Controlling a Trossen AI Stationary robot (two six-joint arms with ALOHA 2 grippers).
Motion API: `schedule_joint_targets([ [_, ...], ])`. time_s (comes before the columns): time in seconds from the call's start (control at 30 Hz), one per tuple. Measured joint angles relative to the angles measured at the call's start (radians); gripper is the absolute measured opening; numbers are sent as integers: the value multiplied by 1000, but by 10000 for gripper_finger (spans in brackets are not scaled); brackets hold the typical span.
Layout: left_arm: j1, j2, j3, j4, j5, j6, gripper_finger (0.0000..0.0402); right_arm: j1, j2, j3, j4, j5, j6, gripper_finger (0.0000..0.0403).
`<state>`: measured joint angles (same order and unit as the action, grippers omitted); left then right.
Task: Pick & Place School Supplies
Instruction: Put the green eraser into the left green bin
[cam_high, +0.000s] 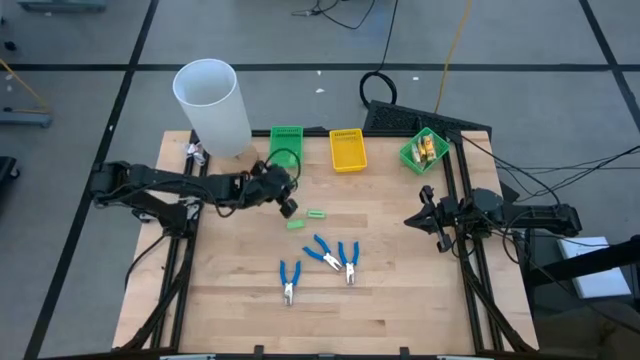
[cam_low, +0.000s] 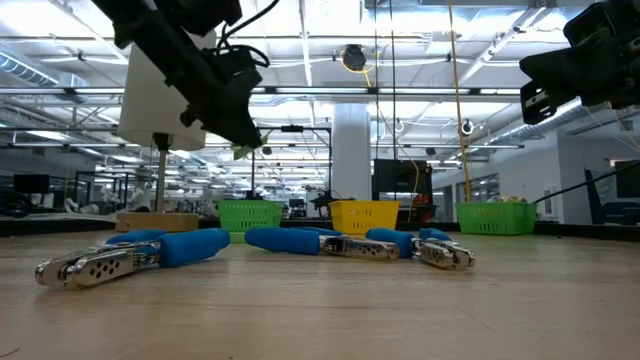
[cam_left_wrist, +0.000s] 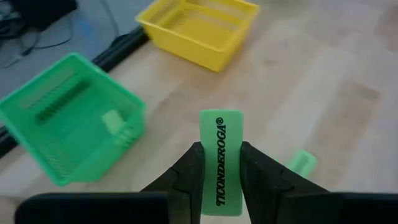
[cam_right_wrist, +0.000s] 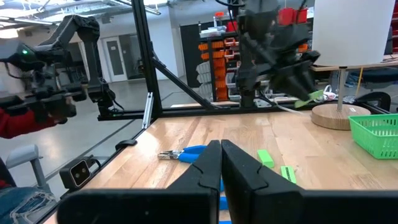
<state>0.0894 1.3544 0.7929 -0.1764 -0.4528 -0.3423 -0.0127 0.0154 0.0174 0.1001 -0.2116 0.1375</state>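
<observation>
1. The left arm reaches from the left edge of the table (cam_high: 400, 300) toward the middle, with its wrist bent down.
2. The left hand (cam_left_wrist: 221, 163) is above the table, just in front of the green bin (cam_high: 286, 141). Its fingers (cam_left_wrist: 186, 174) are closed on a light-green eraser (cam_left_wrist: 221, 158), which stands upright between them.
3. In the low view this hand (cam_low: 240, 135) is high over the table and the eraser (cam_low: 244, 151) shows at its tip.
4. Two more green erasers (cam_high: 305, 219) lie on the table just beside the hand.
5. Three blue pliers (cam_high: 325, 262) lie nearer the front edge.
6. The yellow bin (cam_high: 347, 150) is beside the green one. A second green bin (cam_high: 423, 150) at the right holds yellow pieces.
7. The right arm waits at the right edge. The right hand (cam_right_wrist: 220, 163) is fully closed and holds nothing.
</observation>
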Motion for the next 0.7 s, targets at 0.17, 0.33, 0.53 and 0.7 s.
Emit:
schedule_joint_targets([
  [0.17,88,3,0,36,-3,-2,87,0,0,0,0,0,0,4],
  [0.33,163,3,1,93,-3,-2,87,0,0,0,0,0,0,4],
  [0.53,227,8,2,126,-3,-3,87,0,0,0,0,0,0,4],
  [0.7,273,31,2,177,-1,3,88,0,0,0,0,0,0,4],
])
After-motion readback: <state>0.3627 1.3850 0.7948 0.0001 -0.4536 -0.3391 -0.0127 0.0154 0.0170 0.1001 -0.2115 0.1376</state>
